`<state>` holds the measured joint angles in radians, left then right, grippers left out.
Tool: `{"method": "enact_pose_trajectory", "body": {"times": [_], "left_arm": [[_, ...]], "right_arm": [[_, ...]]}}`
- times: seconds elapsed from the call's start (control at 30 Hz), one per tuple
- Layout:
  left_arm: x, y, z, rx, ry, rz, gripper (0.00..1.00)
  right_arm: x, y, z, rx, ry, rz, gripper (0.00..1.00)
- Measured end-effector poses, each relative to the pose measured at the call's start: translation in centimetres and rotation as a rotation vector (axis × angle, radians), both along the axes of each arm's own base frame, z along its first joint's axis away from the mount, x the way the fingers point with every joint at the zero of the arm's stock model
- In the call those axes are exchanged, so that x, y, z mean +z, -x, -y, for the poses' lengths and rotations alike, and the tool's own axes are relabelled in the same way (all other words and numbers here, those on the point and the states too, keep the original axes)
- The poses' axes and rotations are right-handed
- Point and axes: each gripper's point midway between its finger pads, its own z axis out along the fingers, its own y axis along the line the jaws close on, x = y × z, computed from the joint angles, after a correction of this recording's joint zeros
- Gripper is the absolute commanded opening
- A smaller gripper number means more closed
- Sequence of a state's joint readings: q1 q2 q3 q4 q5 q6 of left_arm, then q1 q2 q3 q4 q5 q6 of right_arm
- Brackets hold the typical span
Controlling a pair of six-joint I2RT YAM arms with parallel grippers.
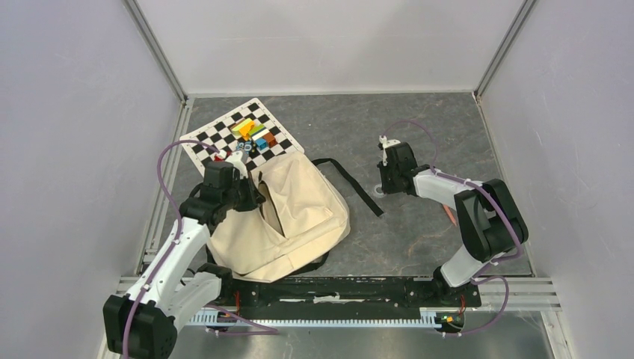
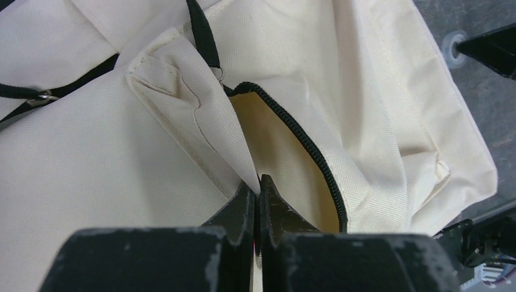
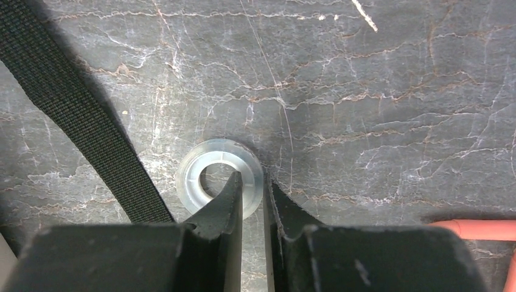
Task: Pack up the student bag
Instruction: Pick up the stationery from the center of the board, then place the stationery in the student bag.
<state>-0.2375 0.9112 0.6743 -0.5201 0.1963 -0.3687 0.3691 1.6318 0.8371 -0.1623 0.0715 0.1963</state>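
**Bag.** The bag (image 1: 299, 217) lies flat on the near-left part of the bench (image 1: 419, 127), its lower edge close to the near edge. Its zip (image 2: 304, 146) is open, and the opening shows a pale inner face. One black strap (image 3: 79, 115) trails off the bag across the bench toward the centre.

**Left gripper.** The left gripper (image 2: 258, 188) is clenched on the bag. The jaws are pressed together on the cream fabric lip just beside the zip, at the bag's far-left side.

**Right gripper.** The right gripper (image 3: 252, 181) is low over the bench, right of centre and well apart from the bag. Its jaws straddle the wall of a clear ring (image 3: 198, 167), one finger in the hole and the other outside. The gap is narrow. Whether the pads press the ring cannot be told. The ring lies flat, just beside the strap.

**Other items.** A chequered board (image 1: 217, 138) carrying coloured blocks (image 1: 258, 133) sits toward the far-left corner, touching the bag's far edge. An orange rod (image 3: 481, 230) lies near the right gripper.
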Motion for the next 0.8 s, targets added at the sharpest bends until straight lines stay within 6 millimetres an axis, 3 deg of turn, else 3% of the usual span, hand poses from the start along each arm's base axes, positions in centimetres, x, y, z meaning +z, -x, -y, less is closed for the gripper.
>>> {"method": "enact_pose_trajectory", "body": {"times": [0.23, 0.57, 0.8], "left_arm": [[-0.9, -0.1, 2.2, -0.037, 0.087, 0.026, 0.02], [-2.1, 0.3, 11.0, -0.183, 0.215, 0.011, 0.02], [-1.9, -0.3, 11.6, -0.152, 0.253, 0.016, 0.02]], "right_arm": [[0.9, 0.6, 1.5, -0.033, 0.031, -0.004, 0.05], [6.7, 0.7, 4.2, -0.082, 0.057, 0.12, 0.03], [10.1, 2.4, 3.6, -0.031, 0.023, 0.171, 0.0]]}}
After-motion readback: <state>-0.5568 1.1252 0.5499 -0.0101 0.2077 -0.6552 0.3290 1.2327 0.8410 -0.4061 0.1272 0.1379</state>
